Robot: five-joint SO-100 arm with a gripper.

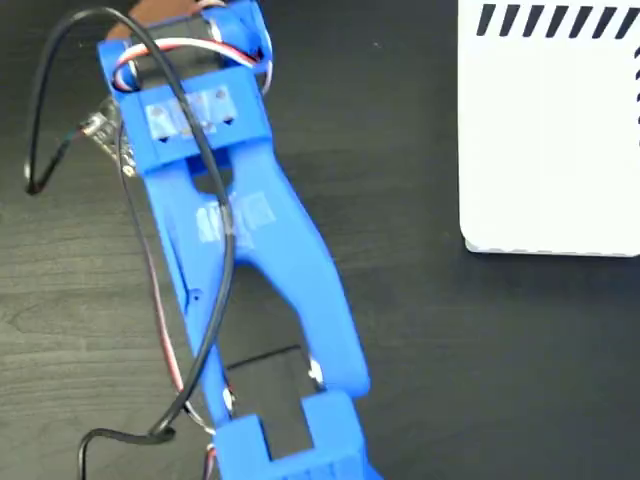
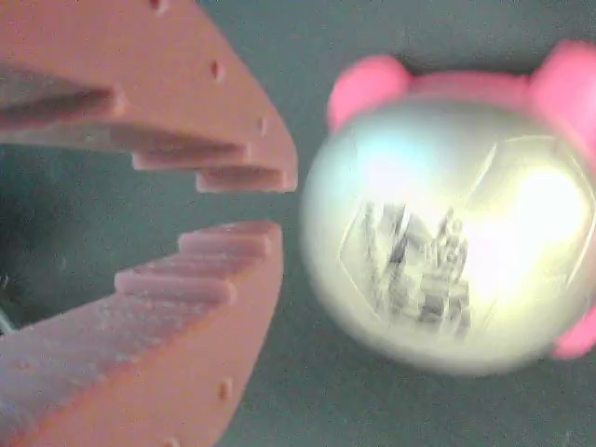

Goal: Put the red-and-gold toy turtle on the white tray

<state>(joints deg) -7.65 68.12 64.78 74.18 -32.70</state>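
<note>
On my wrist view, the gripper (image 2: 279, 200) sits just beside the toy turtle (image 2: 452, 233), empty, fingers slightly apart. The white tray (image 1: 550, 150) lies well apart.

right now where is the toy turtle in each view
Fixed view: the turtle is not visible; the blue arm covers the left and middle.
Wrist view: the turtle fills the right half, gold shell up, just right of the hand.
Shared landmark: the dark table, also seen behind the turtle.

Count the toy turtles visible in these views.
1. The red-and-gold toy turtle fills the right side of the wrist view, just beyond the tips of the jaws, not held. The fixed view shows none; the blue arm may hide it.
</note>
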